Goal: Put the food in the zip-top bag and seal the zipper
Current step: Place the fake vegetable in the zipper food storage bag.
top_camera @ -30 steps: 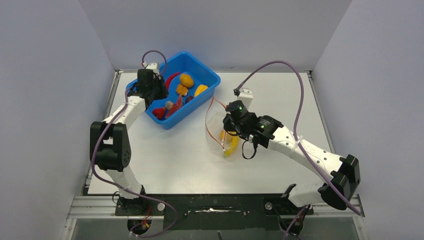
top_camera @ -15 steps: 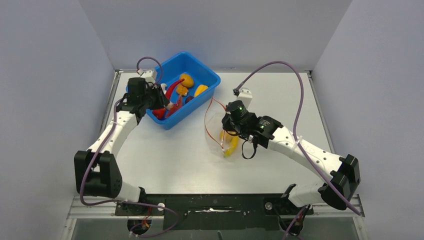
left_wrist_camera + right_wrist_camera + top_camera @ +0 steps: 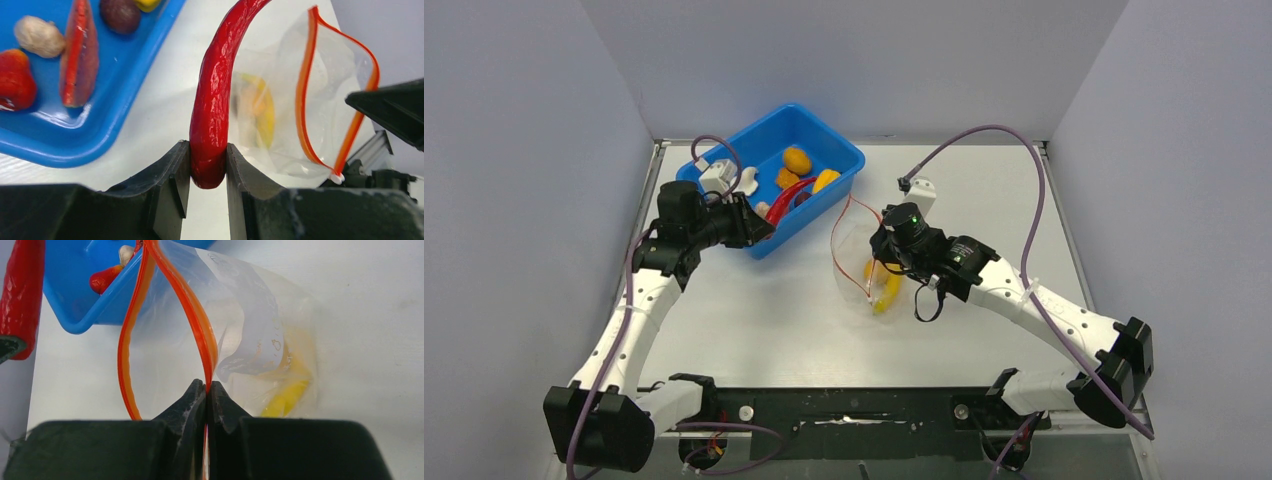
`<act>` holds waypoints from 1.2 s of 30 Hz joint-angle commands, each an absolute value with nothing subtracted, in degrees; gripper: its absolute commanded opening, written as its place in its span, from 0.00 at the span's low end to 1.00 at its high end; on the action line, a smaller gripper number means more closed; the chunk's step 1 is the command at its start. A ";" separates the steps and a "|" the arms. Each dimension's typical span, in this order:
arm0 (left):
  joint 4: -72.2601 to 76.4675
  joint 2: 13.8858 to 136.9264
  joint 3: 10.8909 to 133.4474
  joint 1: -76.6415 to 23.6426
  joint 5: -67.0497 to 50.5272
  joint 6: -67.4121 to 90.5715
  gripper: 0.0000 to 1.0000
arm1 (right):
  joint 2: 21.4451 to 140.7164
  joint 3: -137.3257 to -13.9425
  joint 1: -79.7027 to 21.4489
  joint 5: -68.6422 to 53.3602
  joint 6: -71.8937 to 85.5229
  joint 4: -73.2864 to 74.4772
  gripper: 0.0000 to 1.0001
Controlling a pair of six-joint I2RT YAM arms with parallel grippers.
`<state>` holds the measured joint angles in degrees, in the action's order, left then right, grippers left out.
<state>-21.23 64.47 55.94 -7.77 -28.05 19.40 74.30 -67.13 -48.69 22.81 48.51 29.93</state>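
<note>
Partway through, with a banana [image 3: 287, 395] bagged. Gripping a red chili [image 3: 215, 100] in the left gripper [image 3: 208, 162], beside the tub [image 3: 75, 145] at the far left corner. Pinching the zipper [image 3: 199, 329] in the right gripper [image 3: 206, 390], bag [image 3: 250, 315] mouth open mid-worktop. Left: chili, the tub's food [image 3: 797, 160], sealing.

- The red chili [image 3: 212, 100] is long, glossy and curved; my left gripper [image 3: 209, 167] pinches its rounded end.
- The zip-top bag [image 3: 250, 340] is clear, with its mouth open; a yellow banana [image 3: 287, 395] lies inside.
- The zipper [image 3: 197, 325], a red-orange strip, is unsealed; my right gripper [image 3: 206, 390] nips one side.
</note>
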 commanded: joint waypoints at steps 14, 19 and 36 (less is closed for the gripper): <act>-30.41 60.37 61.61 -17.41 -28.71 17.50 0.21 | 74.00 -70.44 -47.29 22.34 44.38 24.17 0.00; -34.61 62.44 64.57 -21.13 -23.61 16.23 0.21 | 75.39 -71.01 -47.31 22.06 43.86 23.86 0.00; -43.05 67.98 71.71 -28.83 -13.61 14.84 0.21 | 78.20 -73.14 -47.02 21.58 42.99 24.08 0.00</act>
<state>-41.74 67.16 67.66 -27.42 -15.84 15.73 77.69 -69.89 -47.22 21.34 43.81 26.63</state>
